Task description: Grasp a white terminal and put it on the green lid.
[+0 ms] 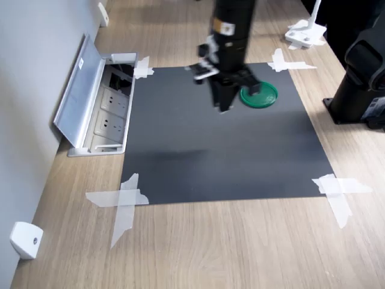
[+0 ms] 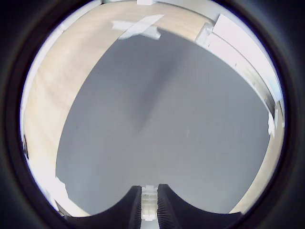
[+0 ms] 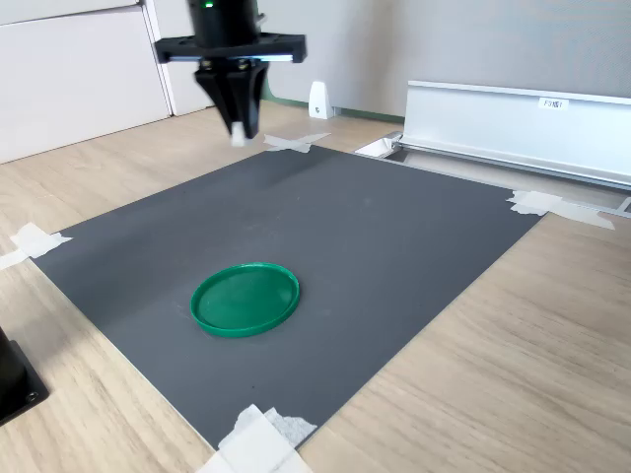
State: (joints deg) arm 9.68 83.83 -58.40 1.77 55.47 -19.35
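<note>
The gripper (image 3: 239, 130) hangs in the air above the dark mat (image 3: 325, 246), its fingers closed on the white terminal (image 3: 238, 136), which shows as a small pale block at the fingertips in the second exterior view. In the wrist view the same white terminal (image 2: 149, 202) sits pinched between the two dark ribbed fingers (image 2: 167, 207), with only grey mat under it. In the first exterior view the gripper (image 1: 224, 105) points down, and the terminal cannot be made out there.

The green lid (image 3: 245, 298) lies flat on the mat, rim up, near the mat's near-left part in the second exterior view; the gripper is well apart from it there, up toward the far side. In the first exterior view the green lid (image 1: 260, 94) sits in the far right part of the mat, just to the right of the arm, partly covered by it.

White tape strips (image 1: 123, 201) hold the mat's corners to the wooden table (image 1: 228, 247). An open socket box (image 1: 99, 108) with a raised metal flap is set in the table at the first exterior view's left. A white wedge-shaped piece (image 1: 25, 239) lies near that view's near left corner
</note>
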